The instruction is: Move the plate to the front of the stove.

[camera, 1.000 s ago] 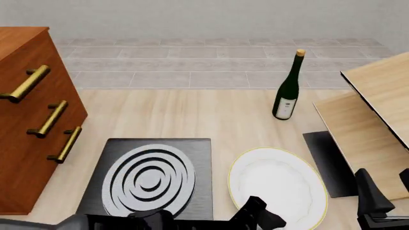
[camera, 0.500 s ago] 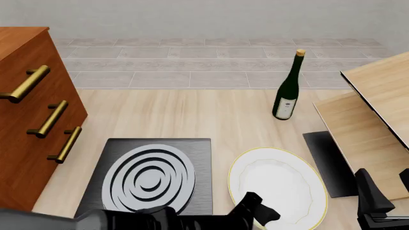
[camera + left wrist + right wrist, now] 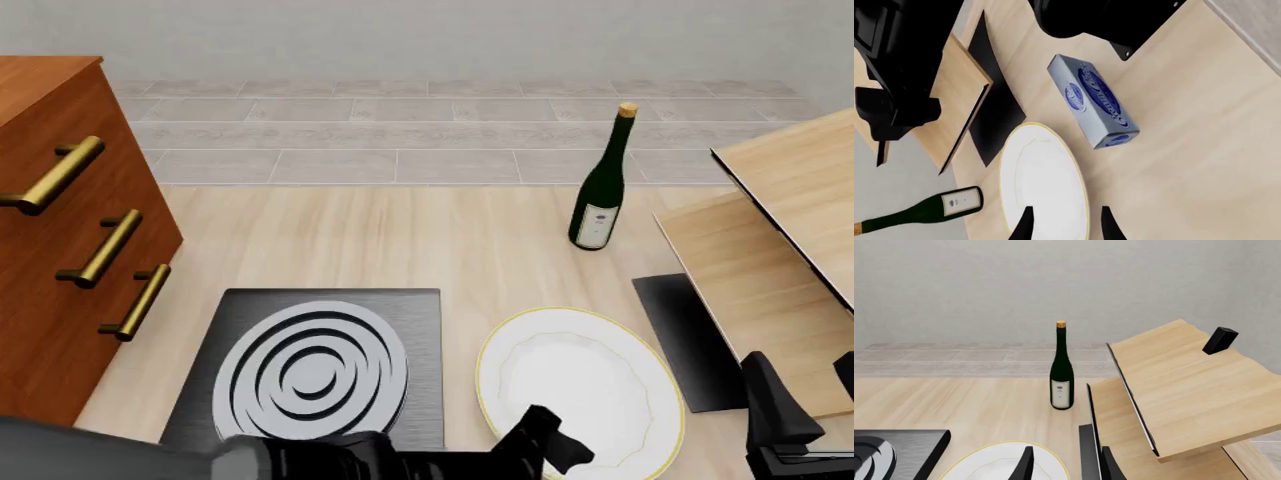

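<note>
The white plate (image 3: 583, 385) with its thin gold rim lies flat on the table just right of the stove (image 3: 400, 330), a black slab with a ringed grey burner (image 3: 310, 375). My left gripper (image 3: 545, 447) hovers at the plate's near edge. In the left wrist view this gripper (image 3: 1064, 227) is open, its fingertips (image 3: 1023, 227) spread on either side of the plate (image 3: 1041, 170) rim. My right gripper (image 3: 809, 405) waits open at the right edge, apart from the plate (image 3: 997, 460).
A green wine bottle (image 3: 601, 185) stands behind the plate. A wooden drawer cabinet (image 3: 60, 250) is at the left. Wooden shelf boards (image 3: 774, 250) and a dark mat (image 3: 687, 340) lie to the right. A blue box (image 3: 1094, 102) lies near the plate's front side.
The left arm has slid a little to the right along the bottom edge, its gripper staying at the plate's near rim. Plate and right arm have not moved.
</note>
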Controlling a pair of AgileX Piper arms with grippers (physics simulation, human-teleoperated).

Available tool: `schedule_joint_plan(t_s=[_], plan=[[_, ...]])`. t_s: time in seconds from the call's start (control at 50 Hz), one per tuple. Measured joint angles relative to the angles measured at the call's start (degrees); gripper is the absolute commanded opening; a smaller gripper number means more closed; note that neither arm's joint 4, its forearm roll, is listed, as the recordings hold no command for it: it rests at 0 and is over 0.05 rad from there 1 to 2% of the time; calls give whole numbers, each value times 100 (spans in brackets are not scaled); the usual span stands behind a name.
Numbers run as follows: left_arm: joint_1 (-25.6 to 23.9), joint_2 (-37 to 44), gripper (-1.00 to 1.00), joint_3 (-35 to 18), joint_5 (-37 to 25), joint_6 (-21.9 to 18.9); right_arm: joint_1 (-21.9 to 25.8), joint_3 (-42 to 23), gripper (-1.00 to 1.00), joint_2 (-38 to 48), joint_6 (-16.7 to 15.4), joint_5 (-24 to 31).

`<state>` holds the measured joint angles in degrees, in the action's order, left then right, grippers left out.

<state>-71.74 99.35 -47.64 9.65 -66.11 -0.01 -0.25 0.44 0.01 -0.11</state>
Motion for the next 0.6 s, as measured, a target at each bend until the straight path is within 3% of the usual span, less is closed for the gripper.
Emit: schedule_joint_plan(t_s=[0.6], plan=[[171, 413, 100, -66, 84, 14, 0, 0, 100, 0, 0, 0]])
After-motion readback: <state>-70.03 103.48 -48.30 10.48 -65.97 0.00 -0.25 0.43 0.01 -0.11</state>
